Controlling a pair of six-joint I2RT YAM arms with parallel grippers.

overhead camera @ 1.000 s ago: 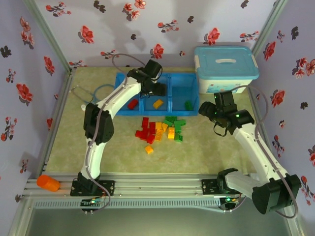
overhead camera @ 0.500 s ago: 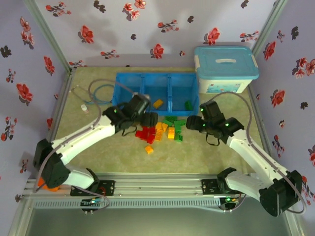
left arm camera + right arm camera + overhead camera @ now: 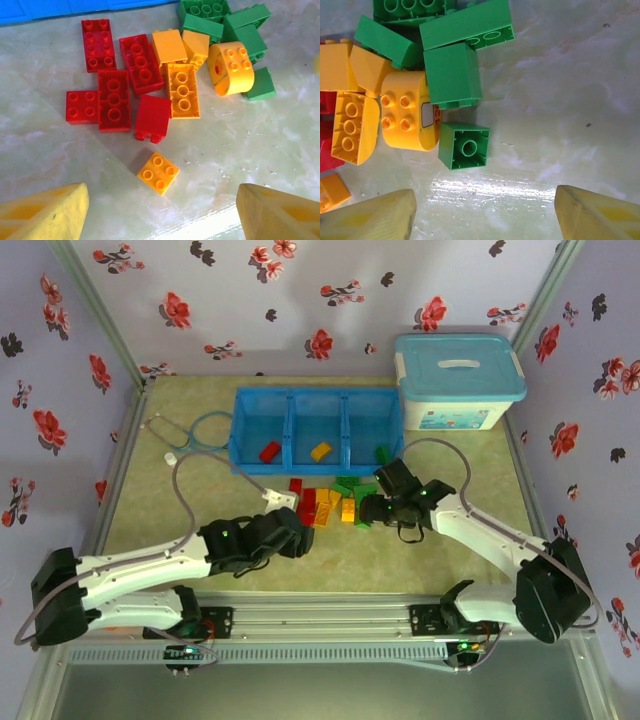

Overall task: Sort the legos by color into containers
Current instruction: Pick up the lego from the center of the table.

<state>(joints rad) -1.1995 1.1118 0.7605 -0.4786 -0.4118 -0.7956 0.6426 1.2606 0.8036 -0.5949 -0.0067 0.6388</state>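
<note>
The legos lie in a loose pile [image 3: 330, 502] on the mat in front of the blue tray of containers [image 3: 238, 430]. The tray's left compartment holds a red lego [image 3: 269, 451], the middle an orange one [image 3: 320, 451], the right a green one [image 3: 384, 453]. My left gripper [image 3: 298, 533] [image 3: 161, 215] hangs open over the pile's near edge, with a small orange four-stud lego [image 3: 158, 173] just ahead of its yellow fingers [image 3: 47, 212]. My right gripper [image 3: 366, 508] [image 3: 482, 215] is open too. An upturned green lego [image 3: 464, 146] lies just beyond its fingertips, next to a rounded yellow one [image 3: 405, 117].
A white bin with a light-blue lid [image 3: 458, 380] stands at the back right, beside the tray. A blue looped tube [image 3: 195, 430] lies left of the tray. Flowered walls close in the left, right and back sides. A metal rail [image 3: 320, 625] runs along the near edge.
Both arms have moved to the pile, the right one dropping lower. The left swung toward the front; the right moved left to the green legos. Both jaws narrowed slightly.
</note>
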